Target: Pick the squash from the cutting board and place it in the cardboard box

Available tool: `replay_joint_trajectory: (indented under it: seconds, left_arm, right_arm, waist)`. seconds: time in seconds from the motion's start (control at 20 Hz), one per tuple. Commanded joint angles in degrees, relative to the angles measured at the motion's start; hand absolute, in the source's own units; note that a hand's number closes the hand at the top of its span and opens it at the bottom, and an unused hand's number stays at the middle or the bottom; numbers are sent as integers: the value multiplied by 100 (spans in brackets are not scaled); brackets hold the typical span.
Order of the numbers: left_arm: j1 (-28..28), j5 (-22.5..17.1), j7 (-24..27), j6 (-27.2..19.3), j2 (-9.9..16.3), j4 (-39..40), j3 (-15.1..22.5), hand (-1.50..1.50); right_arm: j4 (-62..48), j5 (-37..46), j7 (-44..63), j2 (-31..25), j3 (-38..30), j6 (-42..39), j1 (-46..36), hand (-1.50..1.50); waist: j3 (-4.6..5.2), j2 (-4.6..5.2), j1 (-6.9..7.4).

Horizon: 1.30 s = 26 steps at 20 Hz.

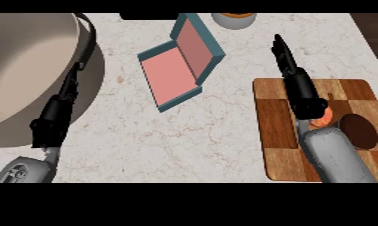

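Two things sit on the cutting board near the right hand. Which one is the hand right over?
The orange one, mostly hidden under the right hand. The dark brown round one lies clear of the hand, toward the cutting board's right edge.

No text, label, brand or number can be read anywhere. The cutting board point(277, 120) under the right hand point(299, 87) carries only a checker pattern.

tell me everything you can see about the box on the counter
The box is a shallow rectangular tray with teal outer walls and a salmon-pink inside, its hinged lid standing open and tilted up on the far right side. It looks like thin card. It lies askew on the marble counter, between the pot and the cutting board, with nothing visible inside. Neither hand touches it.
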<state>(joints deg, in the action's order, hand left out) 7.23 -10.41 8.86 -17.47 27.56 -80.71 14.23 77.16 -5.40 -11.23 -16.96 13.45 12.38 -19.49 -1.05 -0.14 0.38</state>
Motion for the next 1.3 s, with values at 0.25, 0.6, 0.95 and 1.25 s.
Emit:
replay_joint_trajectory:
  seconds: [0.25,0.6,0.95,1.25]
  left_arm:
    - [-312,-889,-363,-394,-546,-367,-670,0]
    - [26,-1302,-1246,-73,-604,-845,-463,0]
    - [-253,-1210,-1300,-166,-579,-1223,-470,0]
    - [-252,-1011,-1551,-409,-638,-1492,-318,0]
  right_arm:
    - [-133,-1433,-135,-657,-2899,1103,1251,150]
    - [-1141,-648,-933,-1388,-3252,1296,2319,-150]
    - [-172,-161,166,-2886,-2703,-85,3224,-150]
    - [675,-647,1696,-3931,-2425,-1740,3397,-150]
  waist:
    - [74,-75,-728]
    - [96,13,-165]
    - [123,13,-150]
    - [123,1,-117]
